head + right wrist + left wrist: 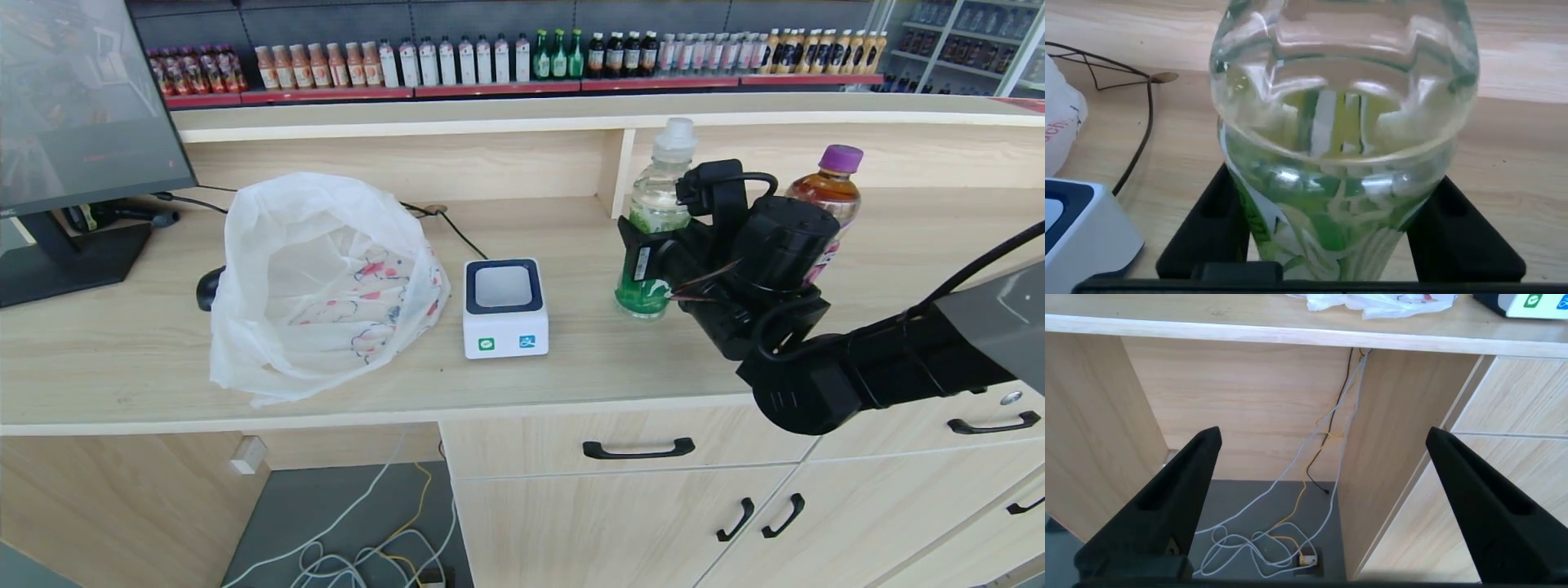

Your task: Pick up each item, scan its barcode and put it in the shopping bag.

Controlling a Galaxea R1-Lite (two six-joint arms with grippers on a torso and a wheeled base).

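A clear bottle with a green label and white cap [657,196] stands upright on the wooden counter [571,359], right of the white scanner box [504,306]. My right gripper [653,265] is shut on the bottle's lower body, one finger on each side; up close the bottle [1339,122] sits between the black fingers [1208,229]. A brown drink bottle with a purple cap [833,192] stands just behind my right arm. The white shopping bag [318,278] lies open, left of the scanner. My left gripper [1323,506] hangs open in front of the counter edge, holding nothing.
A monitor [82,106] on a black stand and a dark mouse [208,287] occupy the counter's left end. A raised ledge with a vertical divider [616,171] runs behind. Drawers [637,449] sit below the counter, and loose cables [1290,539] lie in the kneehole.
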